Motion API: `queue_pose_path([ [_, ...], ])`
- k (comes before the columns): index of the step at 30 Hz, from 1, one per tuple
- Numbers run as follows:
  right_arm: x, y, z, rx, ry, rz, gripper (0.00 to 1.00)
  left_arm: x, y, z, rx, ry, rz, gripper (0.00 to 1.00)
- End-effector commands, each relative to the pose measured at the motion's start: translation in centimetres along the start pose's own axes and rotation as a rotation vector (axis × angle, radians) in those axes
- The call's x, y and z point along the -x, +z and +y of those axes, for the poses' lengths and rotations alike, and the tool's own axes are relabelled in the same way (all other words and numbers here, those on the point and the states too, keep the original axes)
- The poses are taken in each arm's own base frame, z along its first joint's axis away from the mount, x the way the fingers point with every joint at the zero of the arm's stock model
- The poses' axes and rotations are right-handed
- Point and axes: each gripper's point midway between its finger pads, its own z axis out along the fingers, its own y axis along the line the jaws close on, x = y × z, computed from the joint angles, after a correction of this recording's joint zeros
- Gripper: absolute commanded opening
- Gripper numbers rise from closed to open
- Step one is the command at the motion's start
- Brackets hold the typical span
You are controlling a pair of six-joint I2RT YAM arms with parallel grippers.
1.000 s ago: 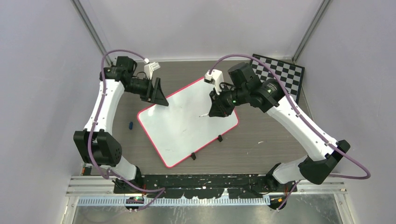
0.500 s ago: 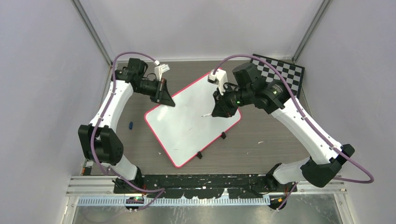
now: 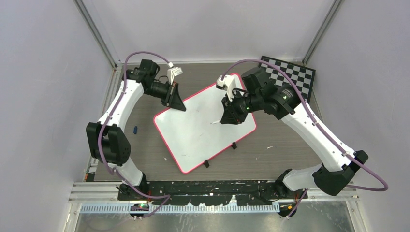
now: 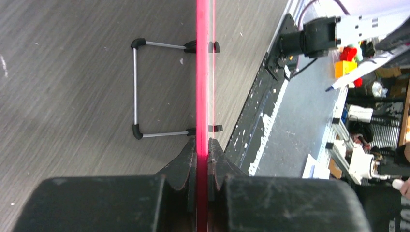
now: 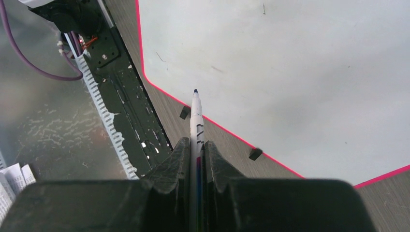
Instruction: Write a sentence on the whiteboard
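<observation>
Whiteboard (image 3: pixel 200 133): likely thin, stiff, light, slick-faced; left tool (image 4: pixel 203 147) pinches its rim edge-on, right tool (image 5: pixel 195 145) pinches marker (image 5: pixel 196 113)

text: none legible | marker (image 5: pixel 196 126) print: too small to read

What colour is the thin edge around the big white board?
The thin rim of the large flat whiteboard is bright pinkish red, clearest in the left wrist view.

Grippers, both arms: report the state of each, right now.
Left gripper: shut on the edge of the whiteboard.
Right gripper: shut on a marker.
</observation>
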Motion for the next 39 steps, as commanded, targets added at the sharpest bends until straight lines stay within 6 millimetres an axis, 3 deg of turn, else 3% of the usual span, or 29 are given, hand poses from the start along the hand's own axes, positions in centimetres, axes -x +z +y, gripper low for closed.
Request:
queue_pose_path([
  [1,0.5,-0.6,0.8,0.025,0.004,-0.046,0.0,-2.3,-0.5,-1.8,-0.034,0.042,0.079,0.0],
  [6,1.4,0.3,1.1,0.058,0.03,-0.062,0.0,-2.9,-1.1,-2.0,-0.03,0.063,0.11,0.0],
  [12,3.9,1.2,1.6,0.053,0.027,-0.114,0.0,-2.5,-2.0,-2.0,0.001,0.029,0.127,0.47],
  [16,5.4,2.1,2.2,0.025,-0.003,-0.142,0.0,-1.9,-4.9,-2.1,0.059,-0.007,0.005,0.55],
  [19,6.7,3.1,2.6,-0.026,-0.046,-0.157,0.0,-2.2,-7.4,-1.9,0.111,-0.06,-0.104,0.56],
  [22,8.3,3.9,3.5,-0.04,-0.074,-0.176,0.0,-3.2,-8.6,-1.7,0.148,-0.105,-0.151,0.54],
  [26,9.8,4.7,4.7,-0.027,-0.105,-0.198,0.0,-3.6,-8.8,-1.8,0.145,-0.173,-0.216,0.53],
  [30,9.8,6.2,5.4,-0.05,-0.1,-0.191,0.0,-3.6,-9.1,-1.8,0.164,-0.169,-0.242,0.48],
  [39,11.1,8.3,7.1,-0.104,-0.108,-0.227,0.0,-3.4,-8.9,-1.5,0.143,-0.201,-0.245,0.25],
])
